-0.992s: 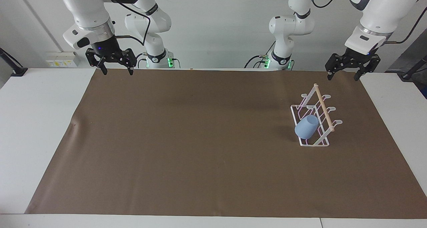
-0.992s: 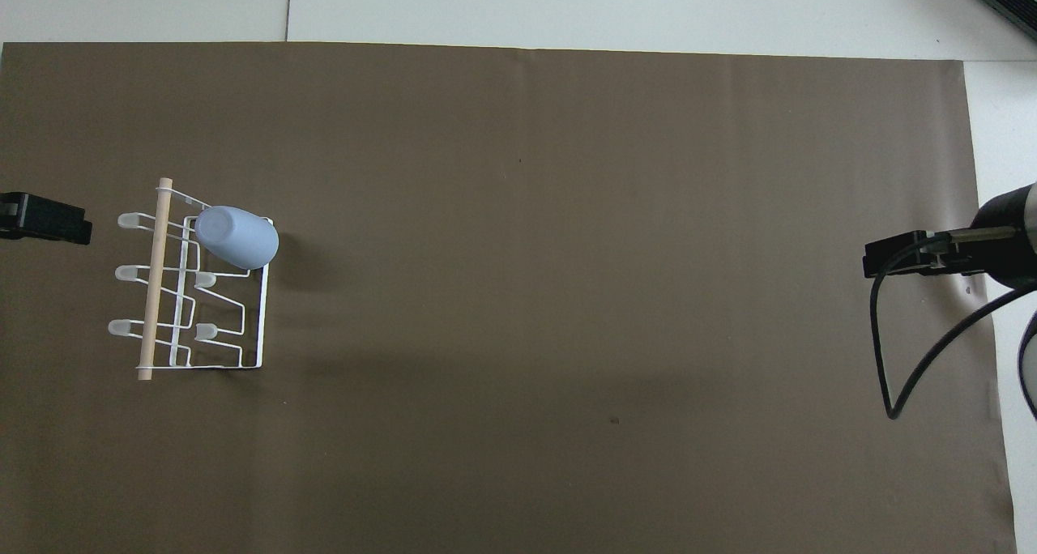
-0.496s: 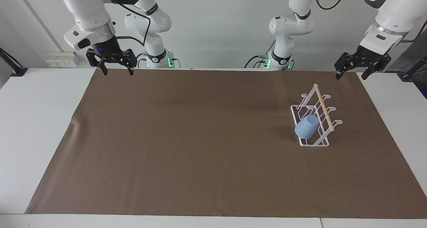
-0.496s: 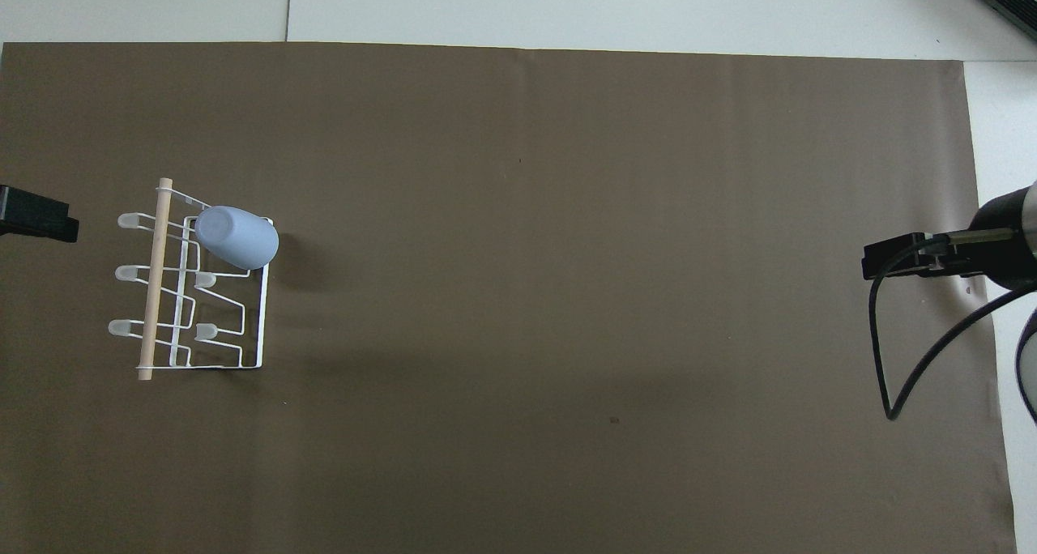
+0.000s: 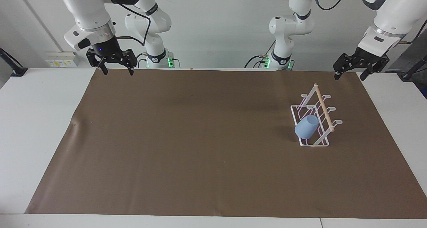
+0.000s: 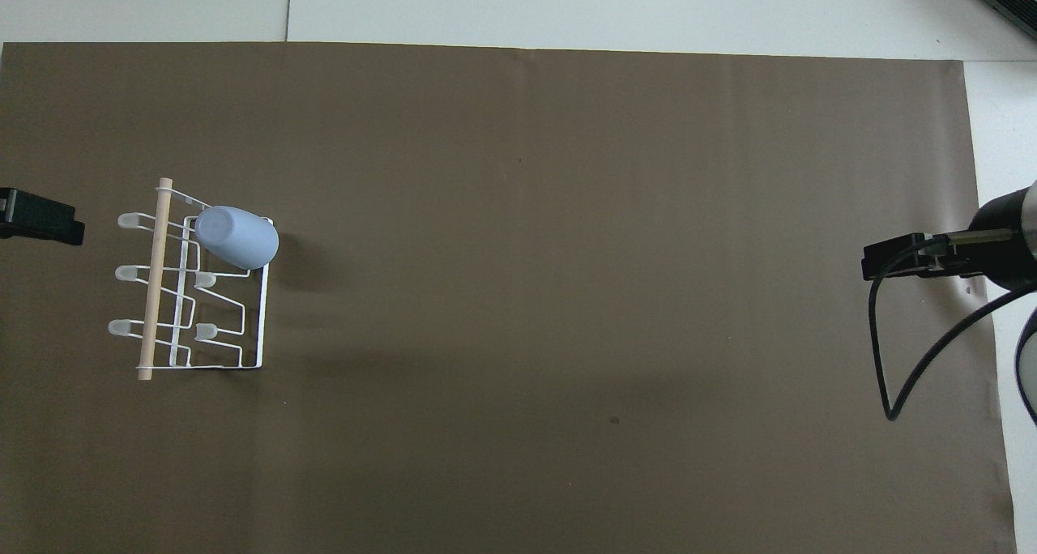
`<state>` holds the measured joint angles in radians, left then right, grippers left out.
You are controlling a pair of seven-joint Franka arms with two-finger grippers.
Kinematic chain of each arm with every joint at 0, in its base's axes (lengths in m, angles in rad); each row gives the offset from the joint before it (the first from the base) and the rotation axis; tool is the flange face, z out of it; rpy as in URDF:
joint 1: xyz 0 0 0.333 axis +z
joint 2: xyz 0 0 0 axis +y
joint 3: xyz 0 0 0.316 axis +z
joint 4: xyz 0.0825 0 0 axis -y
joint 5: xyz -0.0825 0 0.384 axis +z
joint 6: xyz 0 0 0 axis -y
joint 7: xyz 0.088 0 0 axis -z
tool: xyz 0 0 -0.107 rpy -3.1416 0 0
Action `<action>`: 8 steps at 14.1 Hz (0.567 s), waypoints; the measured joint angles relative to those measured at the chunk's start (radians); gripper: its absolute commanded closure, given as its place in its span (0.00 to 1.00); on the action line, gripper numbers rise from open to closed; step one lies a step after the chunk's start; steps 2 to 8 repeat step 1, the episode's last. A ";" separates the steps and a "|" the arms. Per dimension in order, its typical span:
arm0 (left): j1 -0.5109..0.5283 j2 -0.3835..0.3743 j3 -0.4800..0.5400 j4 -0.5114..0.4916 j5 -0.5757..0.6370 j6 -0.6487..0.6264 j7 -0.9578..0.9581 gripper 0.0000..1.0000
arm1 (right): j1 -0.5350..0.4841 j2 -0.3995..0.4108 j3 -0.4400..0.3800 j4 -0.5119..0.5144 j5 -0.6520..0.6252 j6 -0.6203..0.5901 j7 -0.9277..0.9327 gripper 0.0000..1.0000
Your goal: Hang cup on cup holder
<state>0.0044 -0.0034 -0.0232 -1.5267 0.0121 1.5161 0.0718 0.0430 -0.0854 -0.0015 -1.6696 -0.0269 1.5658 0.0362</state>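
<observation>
The left gripper (image 5: pixel 351 75) had its two fingers spread apart with nothing between them, hanging in the air over the corner of the brown mat (image 5: pixel 200 148) at the left arm's end of the table (image 5: pixel 30 121), close to the robots. Compared with a second earlier it had shifted outward toward that end; since half a second earlier it had barely changed. In the overhead view only a dark tip of it (image 6: pixel 40 218) showed at the picture's edge, well apart from the cup holder (image 6: pixel 261 319).

The right gripper (image 5: pixel 115 71) was likewise spread open and empty, over the mat's edge near the robots at the right arm's end, and it had hardly moved across the frames. Its forearm came steeply down from above, wrist pointing down at the table, a black cable (image 6: pixel 891 360) looping from it. The left arm slanted in from the upper corner of the facing view, wrist tilted slightly inward.

The cup (image 5: pixel 306 127) was a small light-blue tumbler, tipped over one of the prongs on the cup holder's side facing the right arm's end, at the end of the rack farther from the robots, rounded base pointing up and outward. The holder, white wire with a pale wooden dowel (image 5: pixel 323 107) on top, stood on the mat toward the left arm's end. Neither had shifted.
</observation>
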 measured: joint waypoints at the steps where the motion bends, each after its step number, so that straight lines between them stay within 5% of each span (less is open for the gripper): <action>1: 0.000 0.000 -0.001 -0.001 0.000 0.000 0.000 0.00 | 0.000 0.000 0.000 0.000 0.000 0.000 0.000 0.00; 8: 0.000 0.000 -0.001 -0.001 0.000 0.000 0.000 0.00 | 0.000 0.000 0.000 0.000 0.000 0.000 0.000 0.00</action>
